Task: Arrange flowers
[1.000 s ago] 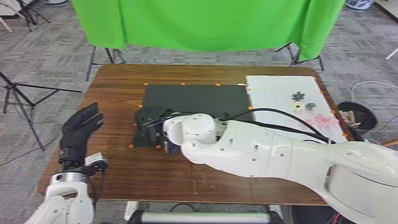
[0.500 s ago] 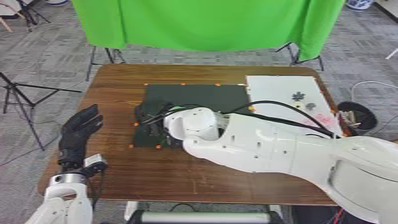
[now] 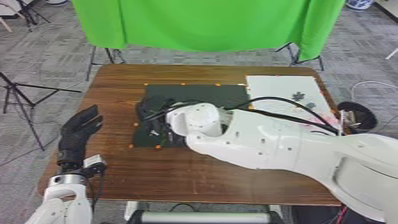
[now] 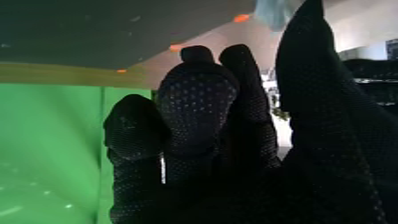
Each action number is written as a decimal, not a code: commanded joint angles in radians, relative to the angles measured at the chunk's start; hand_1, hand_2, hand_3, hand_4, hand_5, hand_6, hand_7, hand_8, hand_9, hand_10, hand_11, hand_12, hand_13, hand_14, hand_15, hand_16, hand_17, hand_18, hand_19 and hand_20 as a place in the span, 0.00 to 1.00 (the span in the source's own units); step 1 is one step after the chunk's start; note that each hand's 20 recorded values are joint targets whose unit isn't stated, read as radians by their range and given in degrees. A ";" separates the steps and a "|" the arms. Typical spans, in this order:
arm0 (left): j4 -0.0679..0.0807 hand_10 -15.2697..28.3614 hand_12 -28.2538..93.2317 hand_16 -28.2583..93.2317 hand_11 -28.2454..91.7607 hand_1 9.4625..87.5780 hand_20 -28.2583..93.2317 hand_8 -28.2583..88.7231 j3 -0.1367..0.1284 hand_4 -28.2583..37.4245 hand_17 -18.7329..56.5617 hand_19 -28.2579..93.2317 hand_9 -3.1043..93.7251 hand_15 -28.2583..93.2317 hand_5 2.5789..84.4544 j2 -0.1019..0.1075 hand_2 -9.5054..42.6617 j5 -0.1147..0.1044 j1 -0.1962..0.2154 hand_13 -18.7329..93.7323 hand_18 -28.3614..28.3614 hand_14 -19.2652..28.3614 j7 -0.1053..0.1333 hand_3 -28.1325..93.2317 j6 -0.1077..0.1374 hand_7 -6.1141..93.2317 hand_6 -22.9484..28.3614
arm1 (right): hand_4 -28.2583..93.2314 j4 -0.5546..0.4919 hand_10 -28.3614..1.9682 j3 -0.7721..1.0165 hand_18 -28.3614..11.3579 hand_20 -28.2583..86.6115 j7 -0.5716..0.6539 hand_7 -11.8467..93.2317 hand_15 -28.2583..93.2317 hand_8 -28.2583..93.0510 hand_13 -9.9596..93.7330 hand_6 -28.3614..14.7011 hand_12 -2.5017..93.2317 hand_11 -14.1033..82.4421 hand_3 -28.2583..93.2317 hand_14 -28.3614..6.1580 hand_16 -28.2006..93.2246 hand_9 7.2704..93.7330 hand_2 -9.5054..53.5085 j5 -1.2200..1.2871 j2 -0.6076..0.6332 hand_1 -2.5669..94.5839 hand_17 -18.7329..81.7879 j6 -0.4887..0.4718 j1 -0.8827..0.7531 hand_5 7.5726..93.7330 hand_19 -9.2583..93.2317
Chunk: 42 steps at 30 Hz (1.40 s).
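In the head view, my right hand (image 3: 153, 109) is over the left part of the dark mat (image 3: 200, 92), its wrist and forearm hiding part of the mat. Dark flower shapes (image 3: 298, 96) lie on the white sheet (image 3: 266, 85), and a pink flower (image 3: 332, 119) is partly covered by my right arm. My left hand (image 3: 80, 127) stays beside the mat at the table's left, fingers straight. The right wrist view has my right hand (image 4: 191, 115) with fingers extended and thumb apart, nothing visibly held. Past the fingertips is a pale blue thing (image 4: 274, 12), too unclear to name.
The brown wooden table (image 3: 115, 95) has orange markers around the mat. A black bin (image 3: 357, 116) with things inside stands off the table's right edge. A green cloth (image 3: 209, 25) hangs behind the table. Black cables arch from my right arm over the white sheet.
My right forearm and wrist have shifted a little toward the far side of the table and to the right, covering more of the pink flower. The left hand has kept still.
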 commanded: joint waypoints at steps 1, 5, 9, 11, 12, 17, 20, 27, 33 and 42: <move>-0.008 0.58 0.33 0.23 0.43 0.48 0.40 0.14 -0.008 0.29 0.39 0.33 0.38 0.41 0.48 -0.006 0.01 0.000 0.016 0.46 0.67 0.68 -0.007 0.81 -0.014 0.33 0.45 | 0.05 -0.016 0.51 0.017 0.40 0.70 0.005 0.29 0.73 0.15 0.91 0.73 0.20 0.24 0.83 0.73 0.47 0.63 0.00 -0.024 0.017 0.47 0.77 0.021 0.040 0.57 1.00; -0.008 0.58 0.33 0.23 0.43 0.48 0.40 0.14 -0.008 0.29 0.39 0.33 0.38 0.41 0.48 -0.004 0.00 0.002 0.014 0.46 0.67 0.68 -0.011 0.81 -0.016 0.33 0.45 | 0.05 -0.014 0.51 0.014 0.40 0.70 0.005 0.28 0.73 0.15 0.91 0.73 0.20 0.24 0.83 0.73 0.47 0.63 0.00 -0.025 0.021 0.48 0.77 0.021 0.047 0.56 1.00; -0.009 0.58 0.33 0.23 0.43 0.48 0.40 0.14 -0.010 0.28 0.39 0.33 0.38 0.41 0.48 -0.003 0.00 0.001 0.017 0.46 0.67 0.68 -0.011 0.82 -0.017 0.33 0.45 | 0.06 -0.015 0.51 0.022 0.41 0.70 0.007 0.28 0.73 0.15 0.91 0.70 0.20 0.24 0.80 0.73 0.47 0.63 0.00 -0.022 0.023 0.50 0.77 0.018 0.048 0.56 1.00; -0.009 0.58 0.33 0.23 0.44 0.48 0.40 0.14 -0.008 0.28 0.39 0.33 0.38 0.41 0.48 -0.004 0.00 0.003 0.016 0.46 0.67 0.68 -0.013 0.82 -0.016 0.33 0.45 | 0.06 -0.019 0.50 0.040 0.41 0.70 0.008 0.27 0.73 0.15 0.91 0.69 0.19 0.24 0.79 0.73 0.47 0.63 0.00 -0.018 0.029 0.50 0.77 0.012 0.045 0.56 1.00; -0.010 0.58 0.33 0.23 0.44 0.48 0.40 0.14 -0.008 0.28 0.39 0.33 0.38 0.41 0.48 -0.004 0.00 0.003 0.017 0.46 0.67 0.68 -0.013 0.82 -0.016 0.34 0.45 | 0.07 -0.020 0.50 0.046 0.40 0.70 0.007 0.27 0.73 0.15 0.91 0.69 0.19 0.23 0.78 0.74 0.47 0.63 0.00 -0.015 0.033 0.51 0.77 0.017 0.048 0.56 1.00; -0.011 0.58 0.33 0.23 0.44 0.48 0.40 0.13 -0.014 0.27 0.39 0.33 0.38 0.42 0.48 -0.004 0.00 0.007 0.021 0.46 0.67 0.68 -0.018 0.82 -0.020 0.34 0.45 | 0.09 -0.073 0.49 0.126 0.40 0.70 0.012 0.27 0.73 0.16 0.91 0.69 0.19 0.23 0.77 0.73 0.47 0.63 0.00 0.002 0.103 0.50 0.77 0.026 0.047 0.56 1.00; -0.013 0.58 0.33 0.23 0.44 0.48 0.40 0.13 -0.022 0.27 0.39 0.33 0.38 0.42 0.48 -0.007 0.00 0.009 0.029 0.46 0.67 0.68 -0.020 0.82 -0.020 0.34 0.45 | 0.09 -0.150 0.50 0.203 0.40 0.70 0.014 0.27 0.73 0.16 0.91 0.69 0.19 0.23 0.76 0.73 0.47 0.62 0.00 -0.003 0.195 0.49 0.77 0.018 0.031 0.56 1.00; -0.029 0.58 0.33 0.22 0.44 0.48 0.40 0.13 -0.045 0.28 0.39 0.33 0.38 0.41 0.47 -0.024 0.00 0.002 0.073 0.46 0.67 0.68 -0.014 0.82 -0.004 0.33 0.44 | 0.08 -0.331 0.46 0.429 0.36 0.70 0.044 0.24 0.74 0.16 0.89 0.67 0.19 0.23 0.77 0.68 0.47 0.57 0.00 -0.048 0.454 0.36 0.74 -0.169 -0.057 0.52 1.00; -0.040 0.58 0.33 0.23 0.43 0.48 0.40 0.14 -0.062 0.28 0.39 0.33 0.38 0.41 0.47 -0.033 0.00 0.006 0.108 0.46 0.67 0.68 -0.018 0.82 0.005 0.33 0.44 | 0.09 -0.398 0.30 0.618 0.26 0.68 0.106 0.16 0.72 0.19 0.85 0.60 0.18 0.20 0.71 0.55 0.46 0.47 0.00 -0.007 0.591 0.26 0.69 -0.319 -0.212 0.43 0.99; -0.041 0.58 0.33 0.23 0.43 0.47 0.39 0.14 -0.055 0.28 0.39 0.32 0.38 0.41 0.47 -0.037 0.00 0.020 0.093 0.46 0.67 0.68 -0.019 0.82 -0.008 0.33 0.44 | 0.09 -0.421 0.33 0.737 0.23 0.67 0.260 0.16 0.70 0.19 0.85 0.59 0.18 0.22 0.69 0.52 0.46 0.54 0.00 -0.052 0.727 0.25 0.68 -0.306 -0.411 0.45 0.98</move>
